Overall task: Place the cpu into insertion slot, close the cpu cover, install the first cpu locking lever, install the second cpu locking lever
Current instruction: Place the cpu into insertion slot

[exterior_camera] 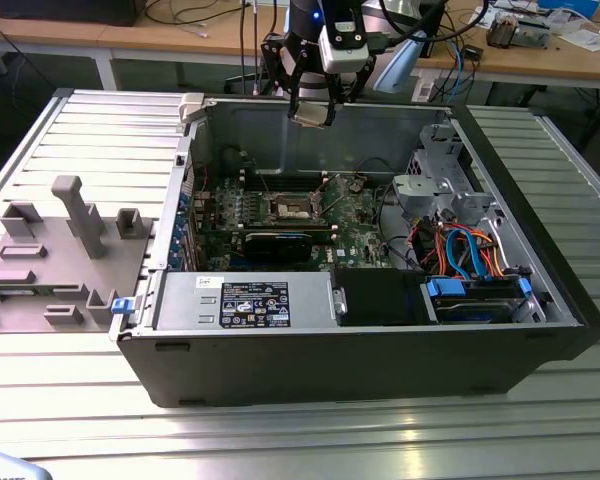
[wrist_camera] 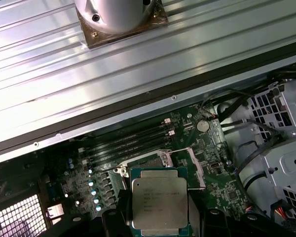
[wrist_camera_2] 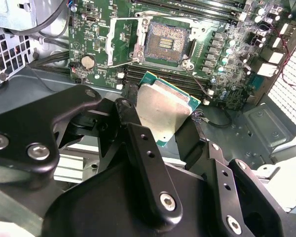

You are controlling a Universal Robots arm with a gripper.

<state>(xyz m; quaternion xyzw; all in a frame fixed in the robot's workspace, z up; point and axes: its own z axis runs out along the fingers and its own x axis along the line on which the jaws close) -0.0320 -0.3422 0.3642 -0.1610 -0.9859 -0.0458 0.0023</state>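
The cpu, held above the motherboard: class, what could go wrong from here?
1. The fingers pinch the cpu only by its edges; a slip could drop it onto the exposed contacts of the insertion slot.
2. It is not yet over the slot; lowered off-centre, it could bend contacts.

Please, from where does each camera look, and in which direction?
Exterior view: off the arm, looks down into the open case; the hand hangs above it.
Second wrist view: on the wrist, faces the slot; black fingers grip the cpu.
First wrist view: on the wrist, faces the table and board.
Both wrist views share the cpu.
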